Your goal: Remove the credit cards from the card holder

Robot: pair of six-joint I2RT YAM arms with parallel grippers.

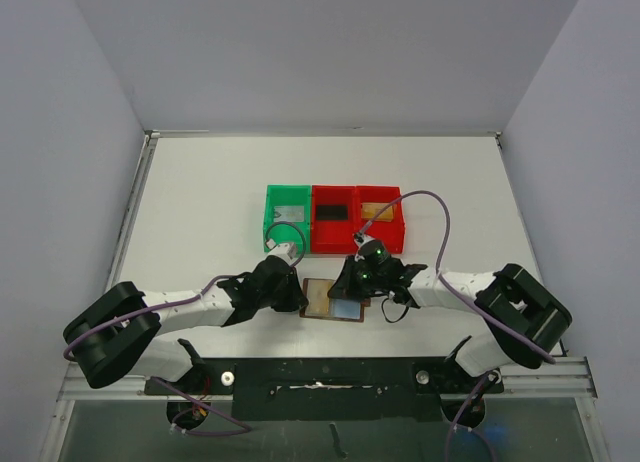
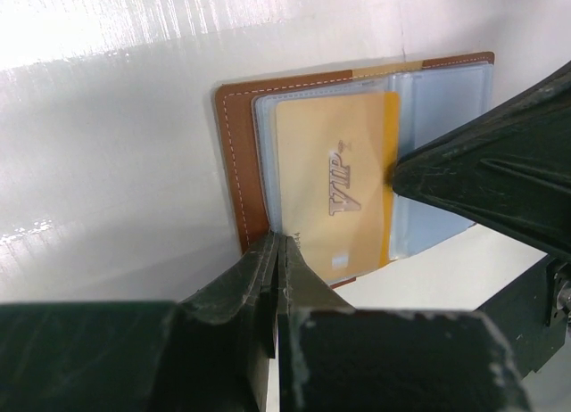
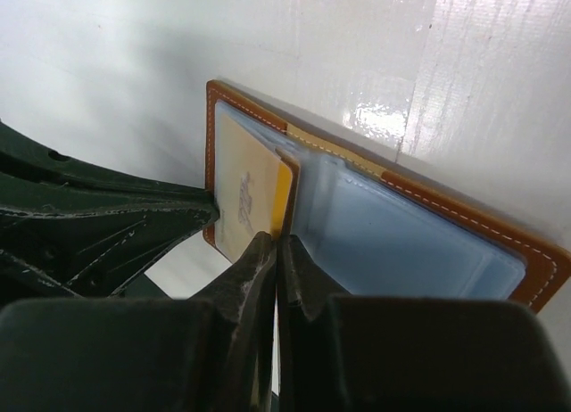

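The brown leather card holder [image 1: 322, 302] lies open on the table between my grippers, pale blue-grey sleeves up. It also shows in the left wrist view [image 2: 234, 153] and the right wrist view [image 3: 464, 220]. A gold credit card [image 2: 335, 185] marked VIP sits in one sleeve, and a bright strip of it sticks out toward the fold [image 3: 284, 198]. My left gripper [image 1: 300, 294] [image 2: 278, 240] is shut, its tips on the holder's near edge. My right gripper [image 1: 352, 282] [image 3: 277, 240] is shut, its tips touching the card's exposed edge. A thin edge seems to be pinched between each pair of jaws.
Behind the holder stand a green bin [image 1: 287, 194], a red bin [image 1: 318, 232] with a dark card inside, and a second red bin [image 1: 398, 227] holding a gold card [image 1: 375, 210]. Grey walls enclose the table on three sides.
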